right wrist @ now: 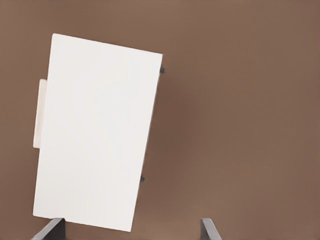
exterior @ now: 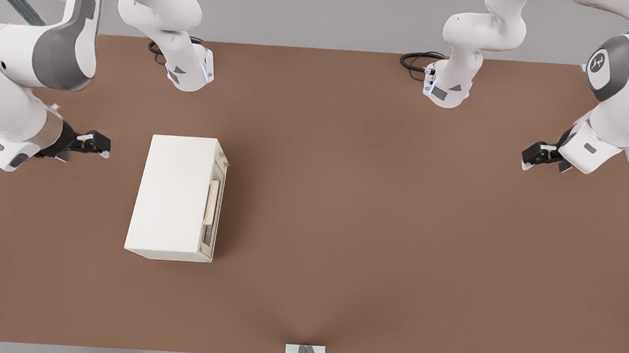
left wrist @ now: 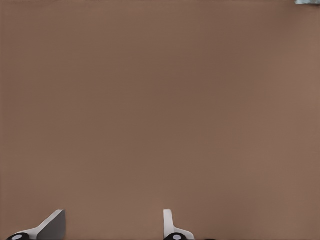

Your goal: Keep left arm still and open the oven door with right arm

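The oven is a cream-white box on the brown table, left of centre in the front view. Its door, with dark glass and a pale bar handle, faces the front view's right and lies flush with the box. A small knob sits at the far end of that face. My gripper hangs to the front view's left of the oven, behind its back side, apart from it. The right wrist view looks down on the oven top and handle; the gripper is open, its fingers wide apart.
Two arm bases with black cables stand at the table's far edge. The other arm's gripper hovers at the front view's right. A small grey mount sits at the near edge. Bare brown table lies right of the oven.
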Motion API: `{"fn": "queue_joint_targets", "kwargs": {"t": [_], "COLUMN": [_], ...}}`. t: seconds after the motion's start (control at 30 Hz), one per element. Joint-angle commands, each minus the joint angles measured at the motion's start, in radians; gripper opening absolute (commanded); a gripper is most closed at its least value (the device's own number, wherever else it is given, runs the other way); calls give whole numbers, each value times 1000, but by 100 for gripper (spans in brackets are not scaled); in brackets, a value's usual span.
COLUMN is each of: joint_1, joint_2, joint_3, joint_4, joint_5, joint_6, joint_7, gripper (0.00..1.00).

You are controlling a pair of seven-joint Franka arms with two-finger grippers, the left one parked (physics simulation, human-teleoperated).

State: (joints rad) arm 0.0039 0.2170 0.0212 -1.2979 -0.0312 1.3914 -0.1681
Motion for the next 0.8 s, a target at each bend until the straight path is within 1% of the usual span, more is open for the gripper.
{"fn": "queue_joint_targets", "kwargs": {"t": [0.0, 0.07, 0.1, 0.13, 0.17, 0.2, 0.23, 0.27, 0.3, 0.33, 0.37, 0.4, 0.43, 0.47, 0.5, 0.6, 0.63, 0.67, 0.77], "joint_1": [1, 28, 86, 191, 301, 361, 422, 485, 545, 574, 636, 669, 688, 705, 706, 717, 728, 734, 740], "joint_2": [2, 16, 39, 114, 153, 193, 211, 251, 300, 337, 369, 389, 418, 450, 492, 555, 581, 593, 619], "joint_3": [0, 14, 17, 19, 16, 14, 11, 13, 13, 16, 5, 5, 3, 2, 2, -6, -38, -53, -55], "joint_4": [0, 0, -1, 28, 52, 75, 77, 89, 117, 150, 181, 181, 196, 203, 233, 250, 250, 250, 250], "joint_5": [-3, -6, -22, -108, -350, -404, -420, -552, -604, -609, -625, -708, -730, -731, -736, -762, -763, -763, -753], "joint_6": [28, 24, 11, 20, 26, 15, -51, -116, -255, -253, -253, -223, -209, -200, -195, -190, -164, -152, -166], "joint_7": [-191, -186, -189, -82, -58, -44, 22, 99, 254, 288, 350, 421, 496, 599, 633, 760, 817, 838, 891], "gripper": [100, 100, 100, 95, 21, 27, 23, 0, 0, 0, 0, 0, 0, 0, 0, 0, 0, 0, 0]}}
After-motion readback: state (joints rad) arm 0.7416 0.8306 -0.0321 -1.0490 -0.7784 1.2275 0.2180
